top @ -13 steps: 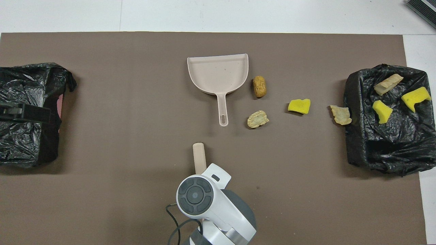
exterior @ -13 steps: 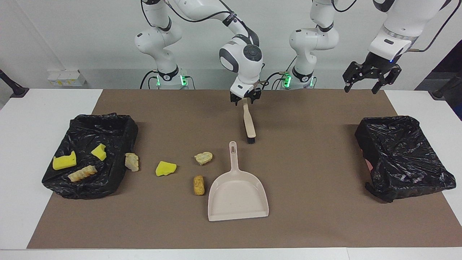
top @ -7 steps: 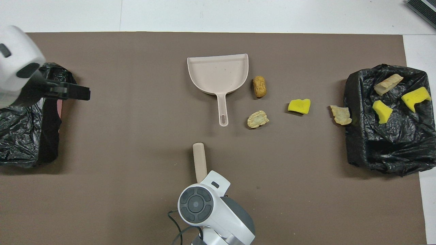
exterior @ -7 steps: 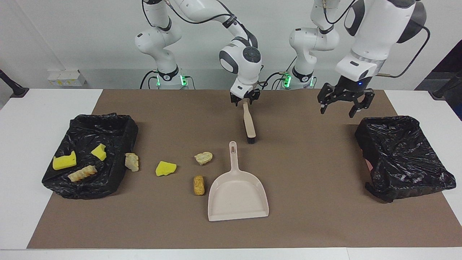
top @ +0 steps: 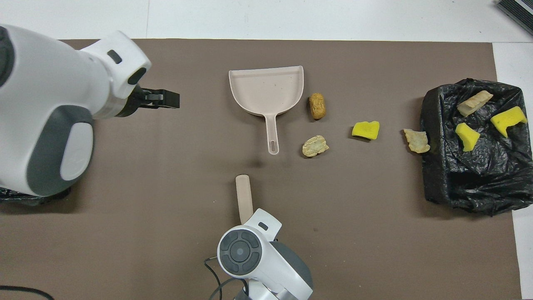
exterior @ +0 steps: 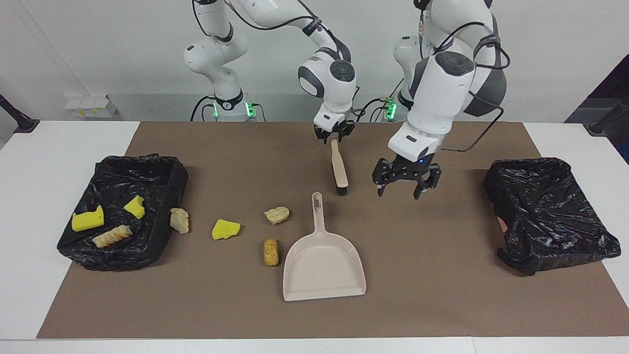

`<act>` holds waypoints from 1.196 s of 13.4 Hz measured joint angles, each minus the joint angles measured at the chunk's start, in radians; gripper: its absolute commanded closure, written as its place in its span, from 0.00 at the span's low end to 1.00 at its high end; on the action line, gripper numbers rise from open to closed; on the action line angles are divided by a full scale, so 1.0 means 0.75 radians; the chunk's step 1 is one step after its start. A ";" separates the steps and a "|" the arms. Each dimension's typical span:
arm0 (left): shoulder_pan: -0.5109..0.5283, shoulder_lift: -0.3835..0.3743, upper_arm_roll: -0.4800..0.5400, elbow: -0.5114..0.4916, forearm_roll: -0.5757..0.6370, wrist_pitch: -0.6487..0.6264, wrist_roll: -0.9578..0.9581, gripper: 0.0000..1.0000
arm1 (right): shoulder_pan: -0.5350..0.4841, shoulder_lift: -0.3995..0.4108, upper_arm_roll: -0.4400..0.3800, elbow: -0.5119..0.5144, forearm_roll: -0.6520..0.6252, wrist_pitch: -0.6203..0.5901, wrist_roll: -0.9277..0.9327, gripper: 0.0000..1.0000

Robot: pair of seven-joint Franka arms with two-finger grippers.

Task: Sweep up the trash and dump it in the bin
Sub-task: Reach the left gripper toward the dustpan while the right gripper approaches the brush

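Right tool (exterior: 334,136) at the brush handle; left tool (exterior: 406,183) spread wide in the air.

The right tool sat around the top of the brush (exterior: 338,167); whether it clamped it I cannot tell. The left tool hung empty over the mat (exterior: 442,295), beside the brush. Taking the dustpan (exterior: 324,265) as landmark: four pieces of trash (exterior: 226,229) lay on the mat between it and the bin (exterior: 162,172) at the right arm's end, one touching that bin, which held three more. The other bin (exterior: 545,211) showed only its black liner. Bare mat surrounded the dustpan elsewhere.
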 measured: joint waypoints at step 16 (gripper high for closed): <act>-0.247 0.375 -0.053 0.066 0.004 0.246 -0.180 0.00 | -0.405 -0.350 -0.028 0.008 -0.001 -0.594 -0.013 1.00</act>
